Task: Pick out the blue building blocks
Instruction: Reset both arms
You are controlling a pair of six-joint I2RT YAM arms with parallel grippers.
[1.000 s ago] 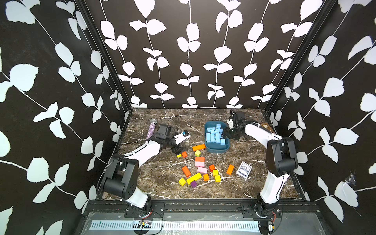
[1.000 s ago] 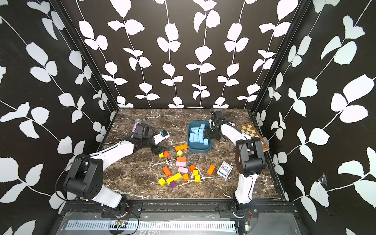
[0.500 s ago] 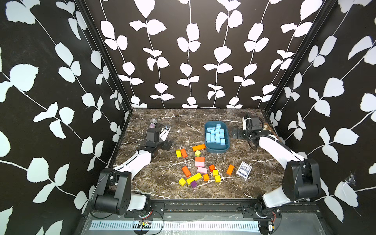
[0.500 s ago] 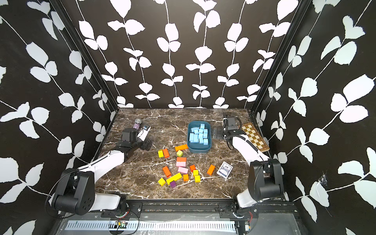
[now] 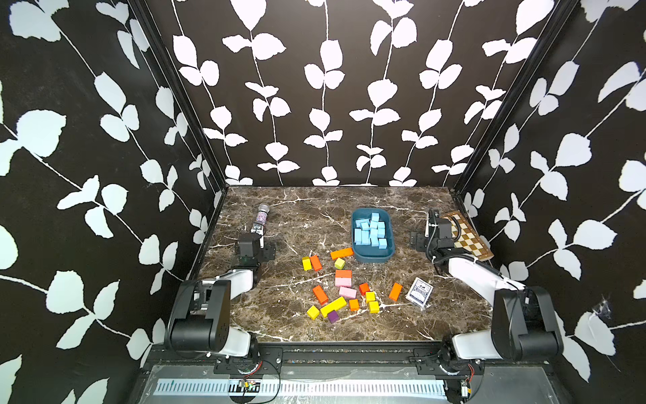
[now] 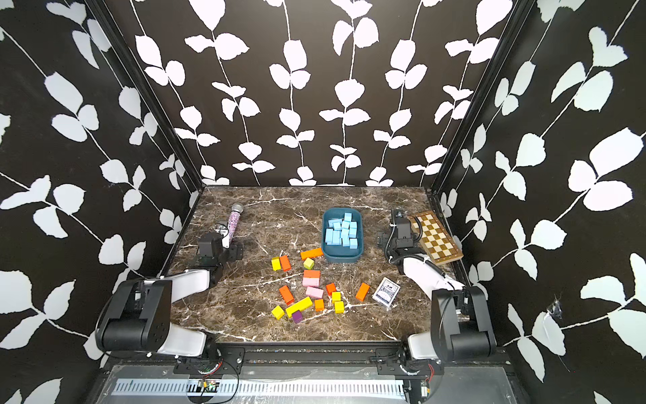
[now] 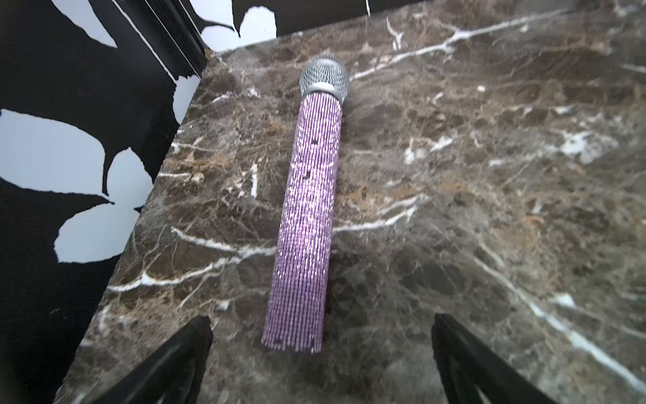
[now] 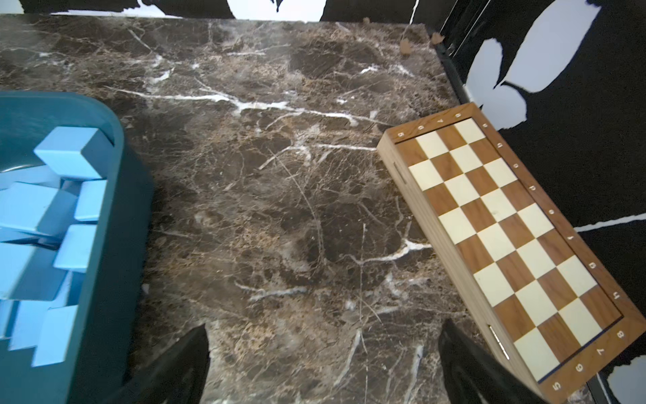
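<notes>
The blue building blocks (image 5: 370,232) (image 6: 342,231) lie piled in a dark teal tray (image 5: 371,259) (image 6: 341,259) at the middle back of the marble table. The right wrist view catches several of these blocks (image 8: 52,217) inside the tray wall (image 8: 133,210). My left gripper (image 5: 257,250) (image 6: 223,252) (image 7: 321,325) sits at the left side, open and empty, just short of a purple microphone. My right gripper (image 5: 428,241) (image 6: 395,241) (image 8: 323,332) stands open and empty over bare marble between the tray and a chessboard.
A glittery purple microphone (image 5: 261,217) (image 7: 307,217) lies by the left wall. A folded chessboard (image 5: 466,238) (image 8: 507,245) rests along the right wall. Orange, yellow, pink and purple blocks (image 5: 341,286) are scattered in front of the tray, with a card deck (image 5: 418,292) to their right.
Both arms have drawn back from the middle to their own sides, the right one away from the tray. Both grippers have opened wide.
</notes>
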